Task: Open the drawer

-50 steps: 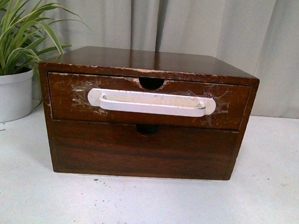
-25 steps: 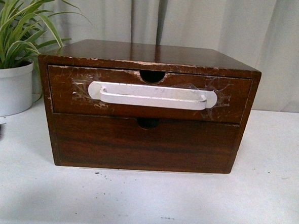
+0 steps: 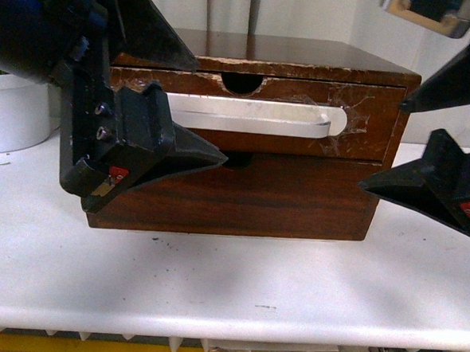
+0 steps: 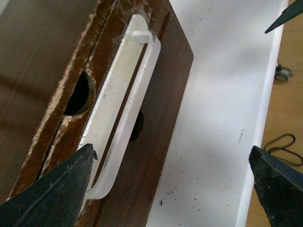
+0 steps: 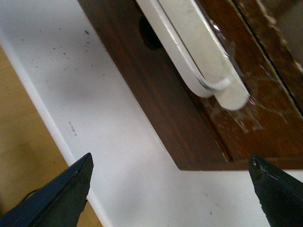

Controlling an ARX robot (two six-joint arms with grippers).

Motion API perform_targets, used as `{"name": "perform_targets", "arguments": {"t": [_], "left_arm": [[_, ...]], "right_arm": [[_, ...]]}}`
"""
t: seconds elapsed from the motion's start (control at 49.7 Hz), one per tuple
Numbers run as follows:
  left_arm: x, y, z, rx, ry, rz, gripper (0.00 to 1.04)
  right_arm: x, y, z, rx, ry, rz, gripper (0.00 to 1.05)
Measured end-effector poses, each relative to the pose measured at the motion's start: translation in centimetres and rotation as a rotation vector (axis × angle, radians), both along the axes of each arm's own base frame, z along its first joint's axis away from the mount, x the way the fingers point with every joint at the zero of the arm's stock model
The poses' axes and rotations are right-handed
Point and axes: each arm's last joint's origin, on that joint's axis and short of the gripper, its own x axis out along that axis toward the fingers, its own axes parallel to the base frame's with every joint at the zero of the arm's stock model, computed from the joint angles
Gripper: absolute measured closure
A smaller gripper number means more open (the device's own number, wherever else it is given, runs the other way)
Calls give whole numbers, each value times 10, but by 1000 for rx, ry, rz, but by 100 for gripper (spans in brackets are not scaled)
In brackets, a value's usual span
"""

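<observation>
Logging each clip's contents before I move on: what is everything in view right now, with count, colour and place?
dark brown wooden drawer front with half-round notch: 1, dark brown, upper slot of the chest
long white bar handle: 1, white, taped across that front
plain dark wooden drawer front: 1, dark brown, below it
dark wooden chest: 1, brown, on the table
white table: 1, white, under the chest
white pot: 1, white, far left, mostly hidden
pale curtain: 1, grey-white, behind the chest
black cable: 1, black, on the floor
left hand: 1, black, open, before the handle's left end
right hand: 1, black, open, by the chest's right edge
</observation>
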Motion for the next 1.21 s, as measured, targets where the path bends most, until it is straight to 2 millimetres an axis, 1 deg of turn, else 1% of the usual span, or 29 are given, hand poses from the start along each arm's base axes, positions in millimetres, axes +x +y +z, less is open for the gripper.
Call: {"name": "perform_targets", "arguments": {"t": [0.08,0.181,0.362,0.483,0.764,0.905,0.986,1.086,1.207], "left_arm": [[11,-3,-2,51,19,-32,6],[18,-3,-6,100,56,-65,6],[30,-5,-8,126,35,-70,6],[42,-9,-12,155,38,-67,6],[51,-9,-25,249,84,-73,6],[52,-7,-25,259,88,-79,6],[53,-5,-24,248,88,-84,6],[54,-1,-25,245,80,-77,6],[55,2,-26,234,75,-75,6]], "right_arm": [[8,10,2,-11,17,47,9],[17,21,2,-31,35,87,9],[27,27,-2,-32,49,99,9],[29,29,-3,-37,51,101,9],[40,35,2,-33,35,106,9],[52,45,5,-33,38,118,9],[58,52,3,-42,50,125,9],[63,63,-4,-49,79,138,9],[64,67,-5,-42,106,143,9]]}}
